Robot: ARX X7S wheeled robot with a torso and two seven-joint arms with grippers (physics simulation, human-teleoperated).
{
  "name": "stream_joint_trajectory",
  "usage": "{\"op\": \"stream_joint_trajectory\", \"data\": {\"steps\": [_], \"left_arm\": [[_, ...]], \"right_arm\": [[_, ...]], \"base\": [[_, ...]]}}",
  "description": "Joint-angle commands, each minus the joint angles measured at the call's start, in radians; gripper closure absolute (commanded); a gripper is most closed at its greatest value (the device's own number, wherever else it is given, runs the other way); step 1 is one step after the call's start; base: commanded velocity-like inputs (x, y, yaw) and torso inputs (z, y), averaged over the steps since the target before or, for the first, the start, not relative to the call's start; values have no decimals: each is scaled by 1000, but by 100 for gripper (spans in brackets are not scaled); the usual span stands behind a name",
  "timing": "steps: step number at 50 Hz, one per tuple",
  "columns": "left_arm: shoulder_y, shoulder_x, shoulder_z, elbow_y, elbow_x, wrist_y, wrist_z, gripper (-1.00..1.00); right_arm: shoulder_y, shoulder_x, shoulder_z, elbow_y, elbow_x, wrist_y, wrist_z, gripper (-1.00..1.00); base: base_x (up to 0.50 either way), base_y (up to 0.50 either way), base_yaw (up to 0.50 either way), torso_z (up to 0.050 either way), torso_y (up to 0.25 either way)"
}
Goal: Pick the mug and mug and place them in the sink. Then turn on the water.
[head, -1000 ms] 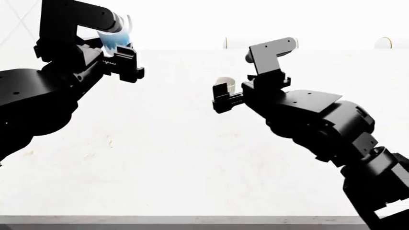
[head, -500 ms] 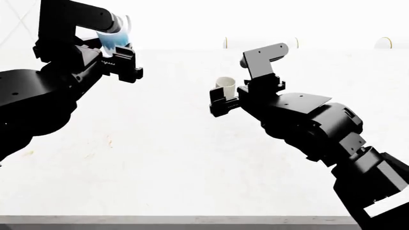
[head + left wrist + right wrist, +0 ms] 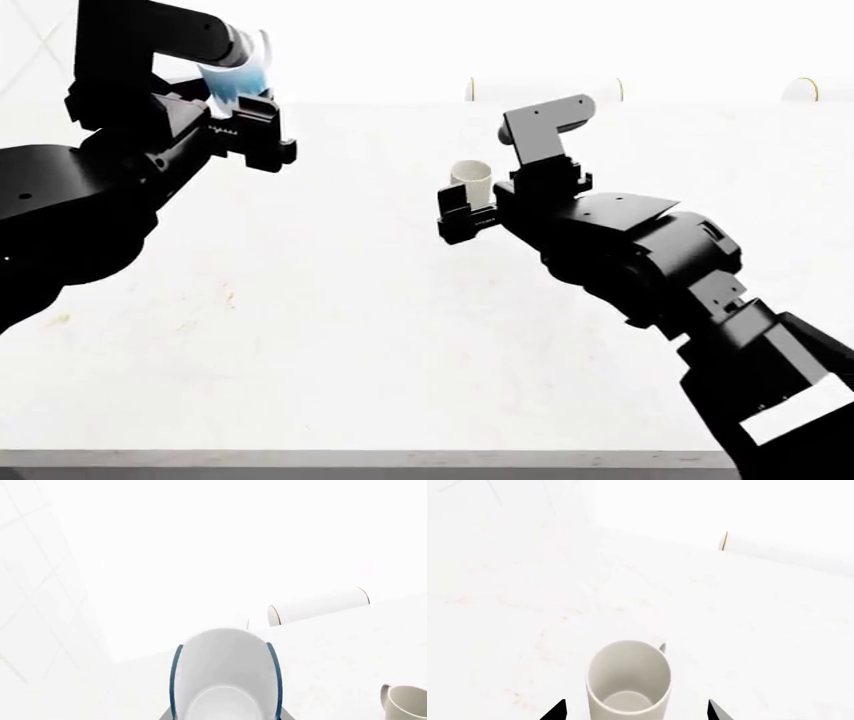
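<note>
The white mug with the blue pattern (image 3: 240,80) is held up in the air at the upper left, and my left gripper (image 3: 247,125) is shut on it. In the left wrist view this mug (image 3: 227,680) fills the lower middle, with its mouth facing the camera. The plain cream mug (image 3: 471,178) stands upright on the white counter (image 3: 334,330). My right gripper (image 3: 461,210) is open just short of the cream mug (image 3: 627,680). Its fingertips (image 3: 557,712) stand well apart. The cream mug (image 3: 408,702) also shows in the left wrist view. The sink is out of view.
A white roll (image 3: 545,90) lies on its side against the back wall, with another roll (image 3: 801,90) further right. The same first roll (image 3: 317,605) shows in the left wrist view. The counter's front edge (image 3: 400,460) runs along the bottom of the head view.
My right arm has shifted a little to the left, with its open fingers still short of the cream mug. The left arm and its mug have hardly moved.
</note>
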Motion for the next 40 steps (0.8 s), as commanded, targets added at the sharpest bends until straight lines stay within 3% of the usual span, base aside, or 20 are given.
{"op": "stream_joint_trajectory", "data": {"steps": [1,40], "left_arm": [[-1,-2,-8,-2,-2,8,-8,100],[-10,-6,-7,8,-11,-6,-16,100]], "right_arm": [[5,-18,-7,43,-13,-9,-13,-100],[8,-74,-23,135,-32,-37,-52,-100]], "base": [[0,0,0,0,0],[0,0,0,0,0]]}}
